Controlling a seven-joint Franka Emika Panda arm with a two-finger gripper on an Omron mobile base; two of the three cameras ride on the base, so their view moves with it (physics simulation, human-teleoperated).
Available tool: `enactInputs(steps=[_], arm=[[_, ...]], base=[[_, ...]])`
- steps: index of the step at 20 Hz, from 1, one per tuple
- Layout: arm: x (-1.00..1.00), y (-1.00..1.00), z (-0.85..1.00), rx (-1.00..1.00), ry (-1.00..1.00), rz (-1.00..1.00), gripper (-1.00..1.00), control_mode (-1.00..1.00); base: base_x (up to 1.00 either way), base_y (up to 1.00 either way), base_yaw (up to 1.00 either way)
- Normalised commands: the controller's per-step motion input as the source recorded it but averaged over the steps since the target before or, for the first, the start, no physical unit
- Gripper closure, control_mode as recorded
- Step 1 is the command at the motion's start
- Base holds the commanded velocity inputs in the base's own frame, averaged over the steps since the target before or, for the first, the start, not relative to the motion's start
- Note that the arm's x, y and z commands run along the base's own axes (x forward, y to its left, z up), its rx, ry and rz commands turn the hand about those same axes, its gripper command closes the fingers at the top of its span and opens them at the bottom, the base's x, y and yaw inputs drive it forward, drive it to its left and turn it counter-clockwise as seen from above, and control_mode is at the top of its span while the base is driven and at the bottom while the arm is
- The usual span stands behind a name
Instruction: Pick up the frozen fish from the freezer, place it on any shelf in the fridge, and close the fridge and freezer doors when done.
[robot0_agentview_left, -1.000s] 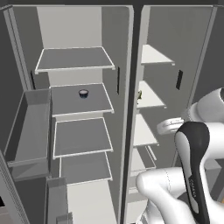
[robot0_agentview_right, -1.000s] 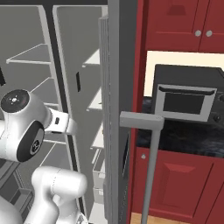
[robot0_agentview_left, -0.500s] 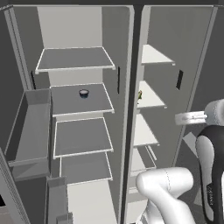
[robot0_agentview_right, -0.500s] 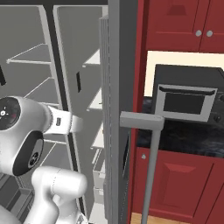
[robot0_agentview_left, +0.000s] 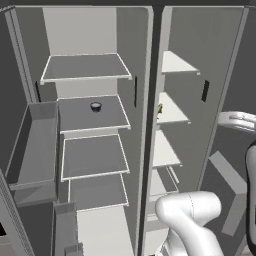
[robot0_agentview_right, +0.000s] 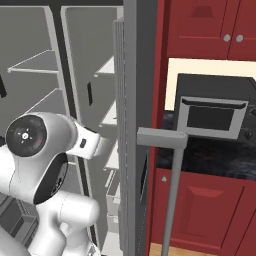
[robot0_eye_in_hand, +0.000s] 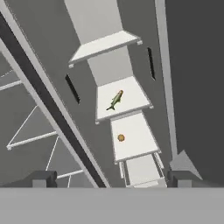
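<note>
Gripper (robot0_eye_in_hand: 112, 178) wide open and empty, aimed into the open freezer (robot0_eye_in_hand: 131, 52), where the frozen fish (robot0_eye_in_hand: 115, 100) lies mid-shelf on the second white shelf (robot0_eye_in_hand: 131, 94), a small orange item (robot0_eye_in_hand: 120, 138) on the shelf below, dark cup (robot0_agentview_left: 95, 106) on a fridge (robot0_agentview_left: 90, 115) shelf.

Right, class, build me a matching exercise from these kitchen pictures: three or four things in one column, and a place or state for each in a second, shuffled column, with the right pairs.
Things:
1. frozen fish
2. small dark cup
3. small orange ball
4. gripper

Places or states:
A. on a broad grey fridge shelf
B. jaws open, holding nothing
C. on a white freezer shelf, second from the top
D. on the freezer shelf just below the fish

Pairs: 1-C, 2-A, 3-D, 4-B
</note>
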Motion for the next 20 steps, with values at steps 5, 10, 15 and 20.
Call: enactInputs(steps=[5,10,15,20], arm=[[0.16,-0.01,0.0,0.44,0.03,-0.1,-1.0,-1.0],[0.3,0.0,0.0,0.12,0.12,-0.06,-1.0,-1.0],[0.18,0.0,-0.02,0.0,0.17,-0.04,-1.0,-1.0],[0.06,0.0,-0.17,0.0,0.09,-0.01,-1.0,-1.0]], base=[[0.0,0.0,0.0],[0.0,0.0,0.0],[0.0,0.0,0.0],[0.0,0.0,0.0]])
